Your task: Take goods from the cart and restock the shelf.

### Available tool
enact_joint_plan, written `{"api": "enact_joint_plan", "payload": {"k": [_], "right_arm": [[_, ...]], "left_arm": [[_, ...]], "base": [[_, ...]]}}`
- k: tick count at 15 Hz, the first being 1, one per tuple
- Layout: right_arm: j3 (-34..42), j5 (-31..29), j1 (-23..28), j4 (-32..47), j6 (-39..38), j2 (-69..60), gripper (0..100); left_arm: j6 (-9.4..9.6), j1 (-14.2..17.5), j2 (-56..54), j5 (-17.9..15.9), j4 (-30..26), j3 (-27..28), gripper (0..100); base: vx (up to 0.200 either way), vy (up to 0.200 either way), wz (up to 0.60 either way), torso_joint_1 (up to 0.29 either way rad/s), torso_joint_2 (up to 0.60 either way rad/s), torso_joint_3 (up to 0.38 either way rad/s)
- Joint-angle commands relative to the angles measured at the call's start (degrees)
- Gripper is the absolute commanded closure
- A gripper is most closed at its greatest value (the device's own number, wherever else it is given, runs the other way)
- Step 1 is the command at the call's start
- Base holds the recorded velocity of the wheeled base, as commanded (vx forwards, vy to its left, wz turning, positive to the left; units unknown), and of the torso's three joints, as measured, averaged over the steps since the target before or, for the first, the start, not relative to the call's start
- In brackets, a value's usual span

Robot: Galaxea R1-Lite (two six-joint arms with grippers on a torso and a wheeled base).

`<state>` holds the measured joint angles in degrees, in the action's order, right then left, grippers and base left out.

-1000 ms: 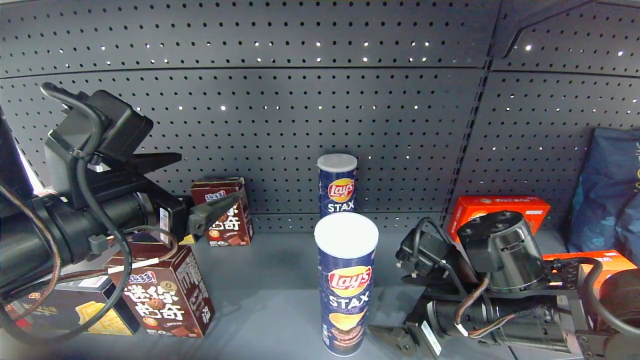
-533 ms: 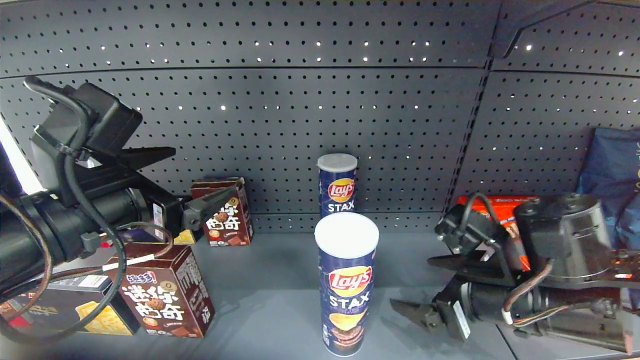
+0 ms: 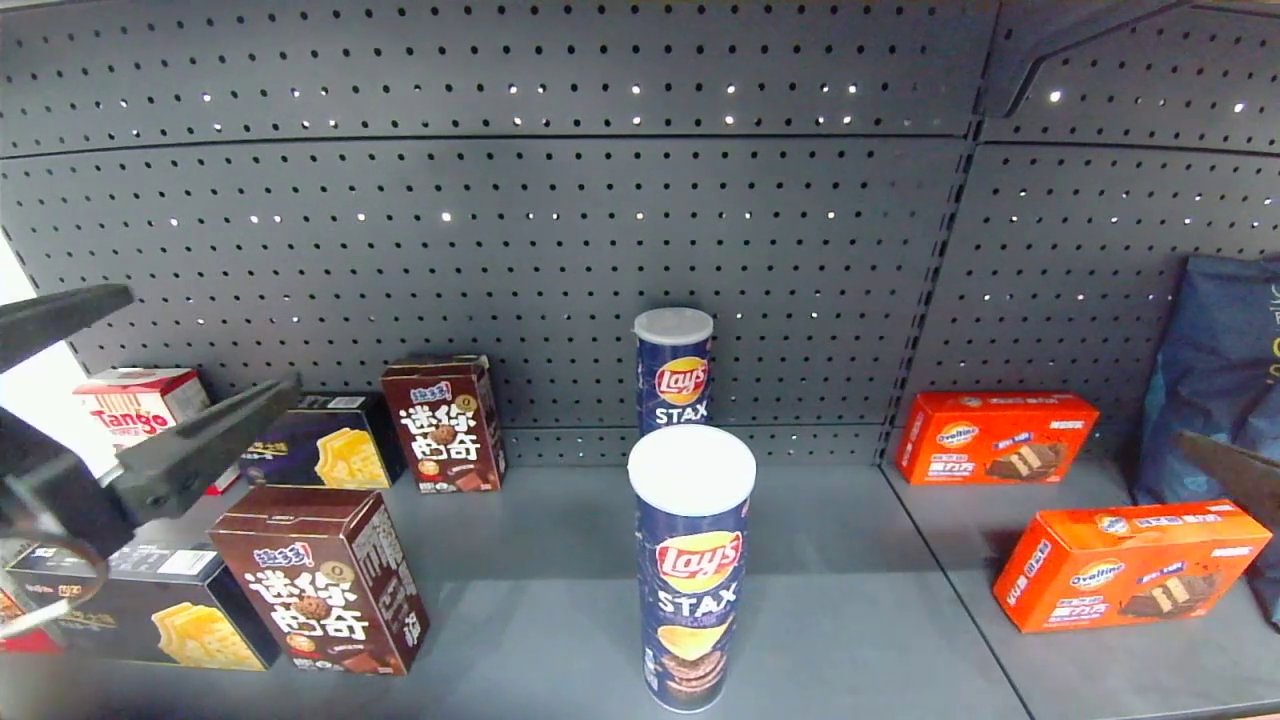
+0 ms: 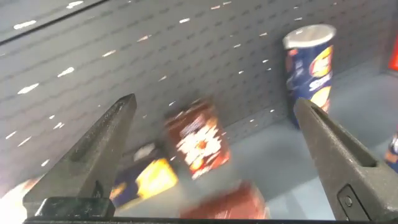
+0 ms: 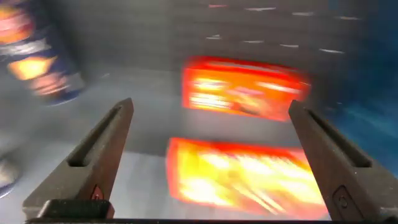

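Observation:
Two blue chip cans stand mid-shelf, one in front (image 3: 690, 560) and one behind (image 3: 673, 368). Brown biscuit boxes sit to their left, front (image 3: 325, 580) and rear (image 3: 443, 420). Two orange boxes lie on the right, rear (image 3: 995, 436) and front (image 3: 1130, 565). My left gripper (image 3: 212, 340) hangs open and empty at the left edge, above the dark cracker box (image 3: 150, 620). The left wrist view has the left gripper (image 4: 214, 102) facing the rear brown box (image 4: 196, 140). My right gripper (image 5: 210, 104) is open and empty, facing both orange boxes (image 5: 249, 177); one of its fingers (image 3: 1230, 468) pokes in at the right edge.
A second dark cracker box (image 3: 325, 450) and a red-and-white box (image 3: 135, 410) sit at the back left. A dark blue bag (image 3: 1215, 400) leans at the far right. A perforated back panel (image 3: 600, 230) closes the shelf. Bare shelf floor (image 3: 850, 600) lies between the cans and the orange boxes.
Both arms have pulled back from the shelf, the left one toward the left edge and the right one toward the right edge. The goods on the shelf have stayed put.

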<state>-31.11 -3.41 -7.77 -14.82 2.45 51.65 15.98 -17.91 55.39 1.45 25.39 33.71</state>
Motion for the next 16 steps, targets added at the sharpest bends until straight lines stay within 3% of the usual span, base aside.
{"api": "enact_joint_plan", "payload": {"k": [1,2,3,4,5,7,11,13,14,16], "right_arm": [[17.0,-0.3,15.4,0.2,0.4,-24.4,0],[19.3,-0.3,16.4,0.4,0.4,-27.5,0],[25.0,-0.2,17.3,3.0,0.4,-35.4,0],[25.2,-0.2,17.3,3.1,0.4,-35.7,0],[28.3,0.0,17.2,10.2,0.4,-46.1,0],[31.1,0.2,17.2,8.9,-2.9,-46.9,0],[31.1,9.2,17.2,11.0,-3.9,-46.9,0],[30.9,5.3,19.5,11.7,-3.9,-46.9,0],[31.1,-1.8,21.8,11.7,-5.4,-46.9,0],[31.1,2.3,21.4,11.8,-1.3,-46.9,0]], "left_arm": [[0.1,1.3,-18.0,6.1,-4.7,-10.1,0],[0.01,1.4,-20.9,7.0,-7.1,-11.1,0],[-0.07,2.1,-28.7,8.2,-15.7,-13.2,0],[-0.07,2.2,-29.1,8.2,-16.2,-13.3,0],[-0.16,5.3,-38.3,8.3,-26.9,-14.2,0],[-1.39,6.3,-43.7,8.3,-33.6,-14.8,0],[-1.66,6.5,-50.1,8.3,-36.2,-17.9,0],[-1.66,6.5,-50.1,8.2,-35.9,-18.4,0],[-1.74,6.5,-50.2,8.2,-35.8,-19.2,0],[-2.18,6.5,-50.2,8.3,-32.1,-24.0,0]], "base": [[0.0,0.0,0.0,0.0,0.0,0.0],[0.0,0.0,0.0,0.0,0.0,0.0],[0.0,0.0,0.0,0.0,0.0,0.0],[0.0,0.0,0.0,0.0,0.0,0.0],[0.0,0.0,0.0,0.0,0.0,0.0],[0.0,0.0,0.0,0.0,0.0,0.0],[0.0,0.0,0.0,0.0,0.0,0.0],[0.0,0.0,0.0,0.0,0.0,0.0],[0.0,0.0,0.0,0.0,0.0,0.0],[0.0,0.0,0.0,0.0,0.0,0.0]]}}
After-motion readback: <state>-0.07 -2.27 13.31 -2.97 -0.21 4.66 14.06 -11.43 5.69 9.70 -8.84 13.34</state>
